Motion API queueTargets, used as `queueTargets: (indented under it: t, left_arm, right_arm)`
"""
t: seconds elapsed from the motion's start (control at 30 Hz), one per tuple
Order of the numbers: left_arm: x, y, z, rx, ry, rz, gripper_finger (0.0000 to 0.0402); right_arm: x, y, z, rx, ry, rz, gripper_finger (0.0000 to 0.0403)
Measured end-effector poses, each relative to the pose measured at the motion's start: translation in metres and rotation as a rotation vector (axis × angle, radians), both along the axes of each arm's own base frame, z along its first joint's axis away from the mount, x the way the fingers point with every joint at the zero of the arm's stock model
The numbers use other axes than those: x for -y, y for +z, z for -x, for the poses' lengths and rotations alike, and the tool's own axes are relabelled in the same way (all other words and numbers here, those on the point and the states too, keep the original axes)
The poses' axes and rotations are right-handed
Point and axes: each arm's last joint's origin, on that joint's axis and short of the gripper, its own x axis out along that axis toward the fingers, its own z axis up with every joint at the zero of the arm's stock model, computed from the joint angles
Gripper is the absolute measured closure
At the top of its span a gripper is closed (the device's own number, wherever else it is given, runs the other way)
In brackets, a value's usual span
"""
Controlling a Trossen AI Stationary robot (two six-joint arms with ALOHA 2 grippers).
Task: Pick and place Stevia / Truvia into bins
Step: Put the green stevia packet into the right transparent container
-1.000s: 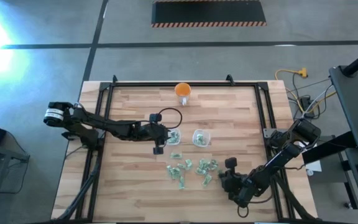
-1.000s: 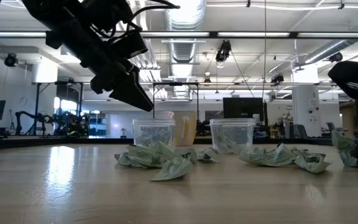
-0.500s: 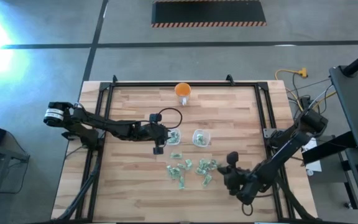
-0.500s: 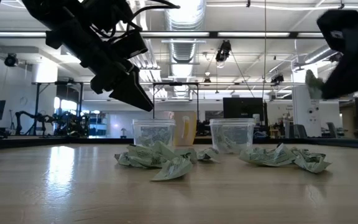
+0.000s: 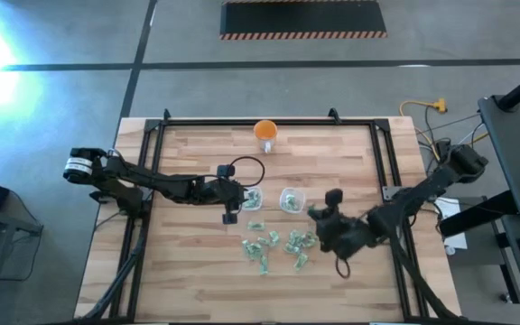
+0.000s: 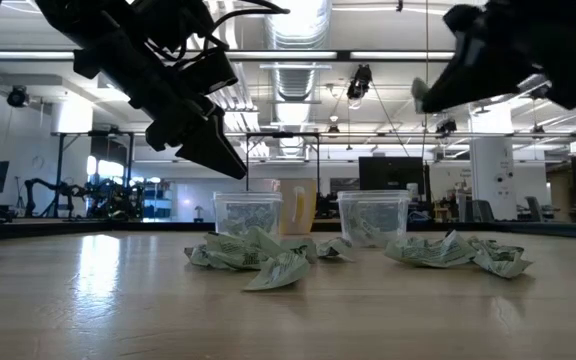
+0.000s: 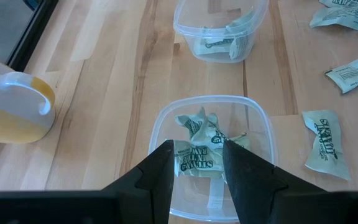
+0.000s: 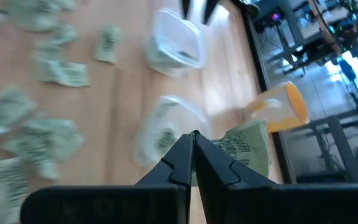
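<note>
The left pincer [image 5: 230, 215] hangs open just above the left bin [image 5: 253, 199]. The right pincer [image 8: 192, 138], clamped on a Stevia sachet [image 8: 247, 148], should centre over the right bin [image 5: 292, 199], then let go low.

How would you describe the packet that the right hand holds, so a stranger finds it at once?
Find the two clear cups mid-table. Just right of them hangs the right hand, shut on one green-and-white packet. It is the only packet in the air; the others lie on the table or in cups.
</note>
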Motion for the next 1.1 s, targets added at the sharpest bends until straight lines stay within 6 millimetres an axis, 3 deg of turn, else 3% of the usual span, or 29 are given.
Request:
queueTargets:
  t: [0.2,0.47,0.6,1.1]
  left_arm:
    - [0.000,0.000,0.000,0.000,-0.001,-0.001,0.0281]
    - [0.000,0.000,0.000,0.000,-0.001,-0.001,0.0281]
    - [0.000,0.000,0.000,-0.001,-0.001,-0.001,0.0281]
    - [0.000,0.000,0.000,-0.001,-0.001,-0.002,0.0281]
  right_arm:
    - [0.030,0.007,-0.010,-0.029,-0.047,-0.035,0.0394]
    - [0.053,0.007,-0.023,-0.040,-0.038,-0.126,0.0394]
    - [0.062,0.000,-0.035,-0.057,0.034,-0.195,0.0394]
    - [0.093,-0.023,-0.049,-0.147,0.006,-0.276,0.0394]
